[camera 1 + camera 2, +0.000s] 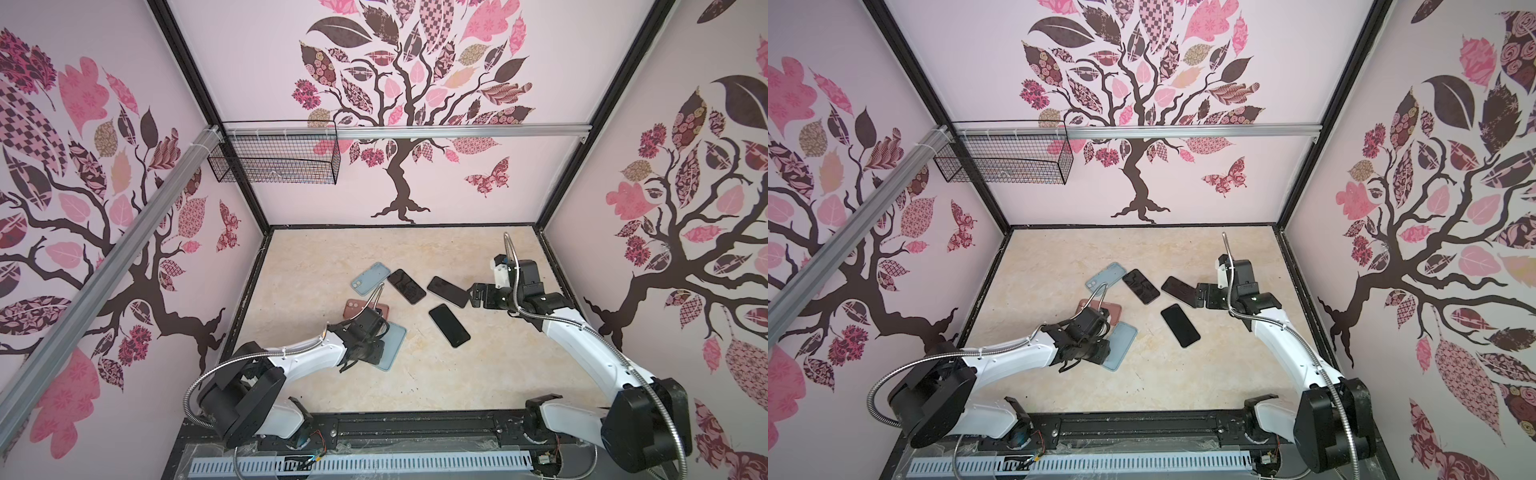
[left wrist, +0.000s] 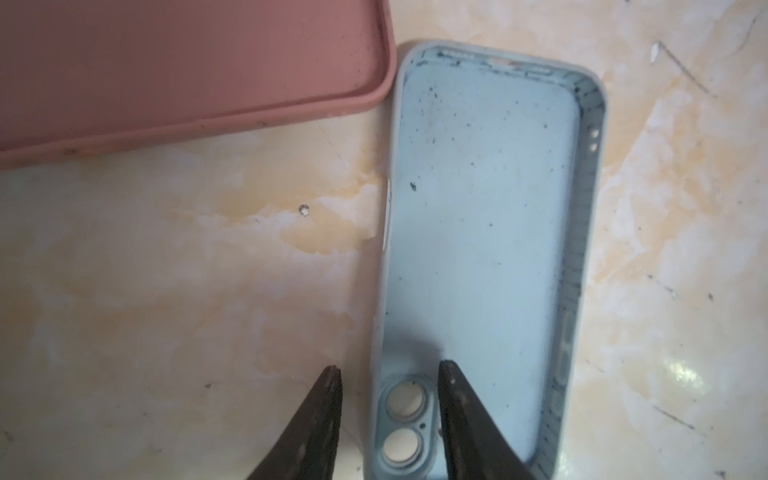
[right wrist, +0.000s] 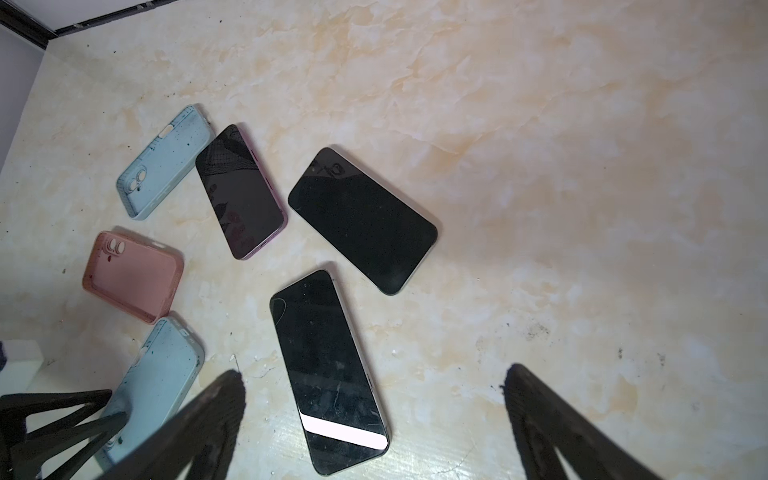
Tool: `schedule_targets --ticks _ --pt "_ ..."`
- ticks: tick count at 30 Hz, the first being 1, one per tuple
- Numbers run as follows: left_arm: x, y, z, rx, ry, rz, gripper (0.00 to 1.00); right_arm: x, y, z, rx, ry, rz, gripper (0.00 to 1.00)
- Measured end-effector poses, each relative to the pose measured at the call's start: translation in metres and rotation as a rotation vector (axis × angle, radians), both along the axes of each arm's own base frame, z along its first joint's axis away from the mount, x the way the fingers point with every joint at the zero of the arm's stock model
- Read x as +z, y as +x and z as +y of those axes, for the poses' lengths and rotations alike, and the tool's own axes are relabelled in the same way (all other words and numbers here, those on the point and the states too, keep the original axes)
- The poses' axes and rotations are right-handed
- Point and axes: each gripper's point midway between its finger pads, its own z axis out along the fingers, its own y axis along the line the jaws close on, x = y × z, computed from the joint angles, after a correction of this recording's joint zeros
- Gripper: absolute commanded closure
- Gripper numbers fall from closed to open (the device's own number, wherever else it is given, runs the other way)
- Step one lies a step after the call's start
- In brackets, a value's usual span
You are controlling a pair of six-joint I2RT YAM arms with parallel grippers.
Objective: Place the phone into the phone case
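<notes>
The left end effector (image 2: 388, 365) is set low over the worktop (image 2: 166, 270), jaws partly spread and pinching nothing. One long side wall of the blue case (image 2: 482, 232) is straddled at its camera-hole end, with one finger (image 2: 320, 424) outside on the worktop side and the other inside the case. A gap is seen between the outer finger and the wall. From the fingertips the case's long axis is laid straight ahead, open side up and empty. A pink case (image 2: 187, 62) is found just beside its far corner.

The right end effector (image 3: 374, 370) is held above the worktop, spread wide and empty. The nearest phone (image 3: 328, 374) is laid screen up just ahead of it, its long axis running roughly forward. The case is judged nearer the left arm, the phone nearer the right; phone and case are near but apart.
</notes>
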Motion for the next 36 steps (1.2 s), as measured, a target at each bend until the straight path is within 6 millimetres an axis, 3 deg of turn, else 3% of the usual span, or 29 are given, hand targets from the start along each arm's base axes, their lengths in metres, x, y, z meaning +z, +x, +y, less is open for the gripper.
schedule_targets --ticks 18,28,36 --pt "-0.001 0.015 -0.012 -0.050 0.019 -0.033 0.90 -0.006 -0.002 0.002 0.007 -0.009 0.022 0.00" --pt "0.001 0.003 -0.046 -0.245 0.077 -0.046 0.99 -0.003 0.000 0.001 0.002 -0.036 0.017 0.00" --pt "0.009 0.007 -0.060 -0.380 0.100 -0.062 1.00 -0.004 -0.001 0.000 -0.003 -0.056 0.022 0.00"
